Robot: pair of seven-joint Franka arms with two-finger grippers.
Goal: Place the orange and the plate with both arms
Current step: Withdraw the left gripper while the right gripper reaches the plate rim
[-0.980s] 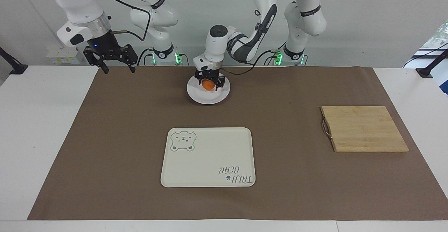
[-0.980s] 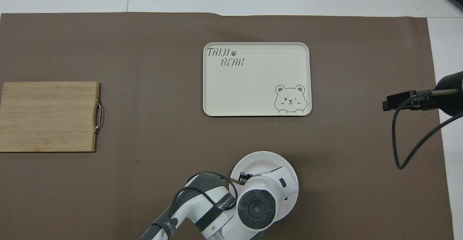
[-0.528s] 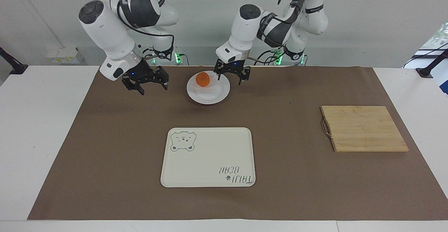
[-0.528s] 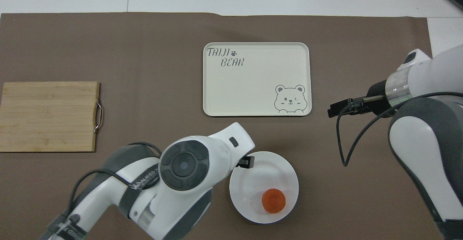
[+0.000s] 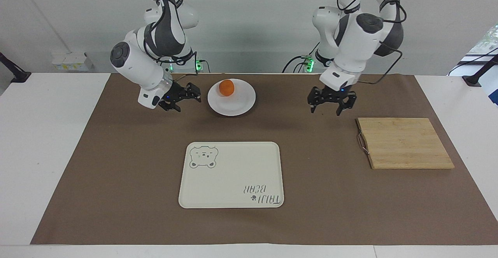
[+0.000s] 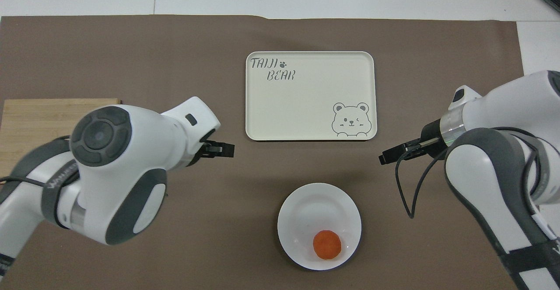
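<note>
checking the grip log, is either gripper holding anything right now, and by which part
Nothing is held. The left gripper and right gripper are both open and empty; the orange sits on the plate.

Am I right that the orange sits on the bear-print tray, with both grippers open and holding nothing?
Not quite. The orange sits on the white plate, not the bear-print tray, as the facing view shows. The left gripper and right gripper are indeed open and hold nothing.

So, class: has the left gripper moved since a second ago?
Yes. The left gripper left the plate and orange, swinging toward the cutting board.
</note>
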